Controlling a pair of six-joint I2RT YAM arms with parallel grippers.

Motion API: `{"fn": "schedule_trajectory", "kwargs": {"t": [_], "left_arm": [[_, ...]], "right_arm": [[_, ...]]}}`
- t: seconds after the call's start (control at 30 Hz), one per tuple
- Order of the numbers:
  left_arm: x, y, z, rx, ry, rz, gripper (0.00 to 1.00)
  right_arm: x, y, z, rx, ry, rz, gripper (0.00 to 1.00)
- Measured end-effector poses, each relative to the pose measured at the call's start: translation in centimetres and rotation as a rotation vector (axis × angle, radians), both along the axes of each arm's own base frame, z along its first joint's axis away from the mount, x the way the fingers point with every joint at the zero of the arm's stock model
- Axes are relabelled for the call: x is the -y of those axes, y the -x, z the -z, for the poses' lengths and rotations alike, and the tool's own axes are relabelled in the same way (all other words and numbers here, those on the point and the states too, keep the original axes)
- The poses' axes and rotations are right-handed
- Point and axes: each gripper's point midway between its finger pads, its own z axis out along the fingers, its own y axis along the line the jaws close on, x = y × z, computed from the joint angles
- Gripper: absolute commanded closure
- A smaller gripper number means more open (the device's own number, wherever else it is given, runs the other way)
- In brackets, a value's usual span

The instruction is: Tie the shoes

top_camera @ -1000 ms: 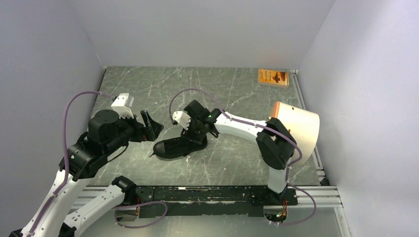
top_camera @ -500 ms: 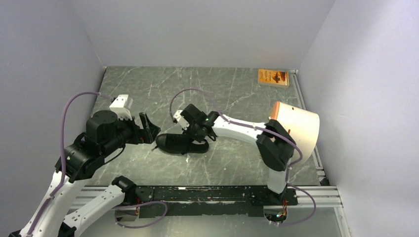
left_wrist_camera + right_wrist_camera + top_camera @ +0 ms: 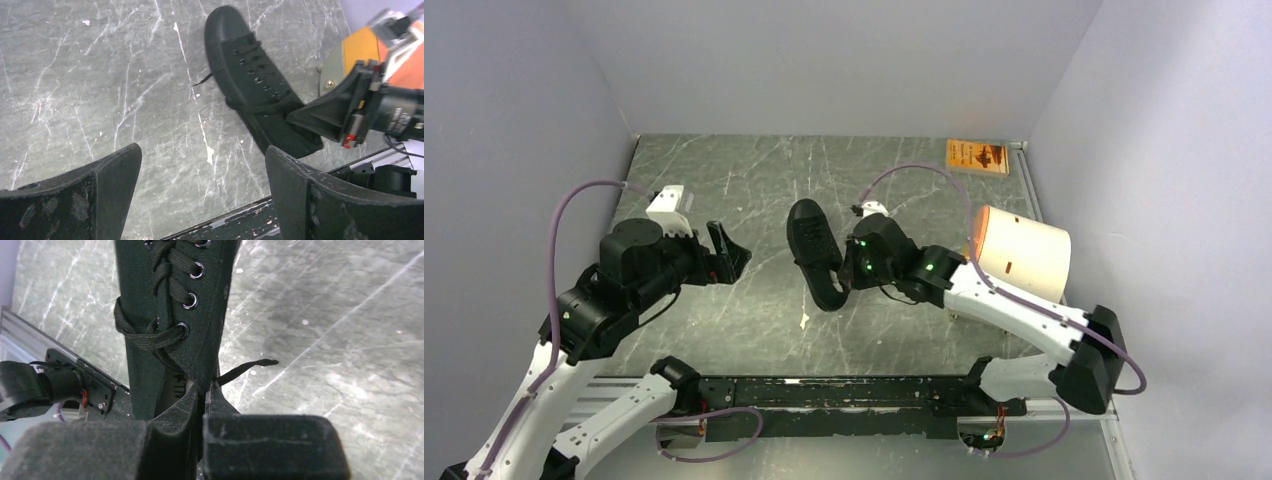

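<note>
The black shoe (image 3: 814, 250) is held up above the marble table with its toe pointing away from the arms and its heel toward them. My right gripper (image 3: 849, 272) is shut on the shoe's fabric collar at the heel end; in the right wrist view the fingertips (image 3: 204, 390) pinch the edge just below the last eyelets. The laces (image 3: 167, 287) are threaded but loose, and one end (image 3: 250, 366) sticks out in the air. My left gripper (image 3: 729, 255) hangs open to the left of the shoe (image 3: 250, 75), with only bare table between its fingers (image 3: 115, 170).
A cream-and-orange curved cylinder (image 3: 1024, 250) stands at the right, close behind the right arm. A small orange box (image 3: 977, 156) lies in the far right corner. A metal rail (image 3: 854, 395) runs along the near edge. Grey walls enclose the table.
The right gripper shut on the shoe's collar and turned the shoe from lying crosswise to pointing away; the right arm's elbow swung down to the right. The left arm barely moved.
</note>
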Motion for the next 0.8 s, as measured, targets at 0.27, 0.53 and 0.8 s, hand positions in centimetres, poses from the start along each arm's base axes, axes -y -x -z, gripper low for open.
{"fn": "schedule_trajectory", "kwargs": {"t": [0.27, 0.53, 0.8], "left_arm": [[-0.1, 0.0, -0.7, 0.0, -0.004, -0.005, 0.02], [-1.8, 1.9, -2.6, 0.063, 0.032, -0.037, 0.02], [0.0, 1.2, 1.6, -0.047, 0.077, -0.023, 0.02]], "right_arm": [[-5.8, 0.7, 5.2, -0.104, 0.056, -0.19, 1.0], [-4.6, 2.6, 5.6, -0.062, 0.126, -0.213, 1.0], [-3.0, -0.6, 10.2, -0.125, 0.192, -0.018, 0.4]]}}
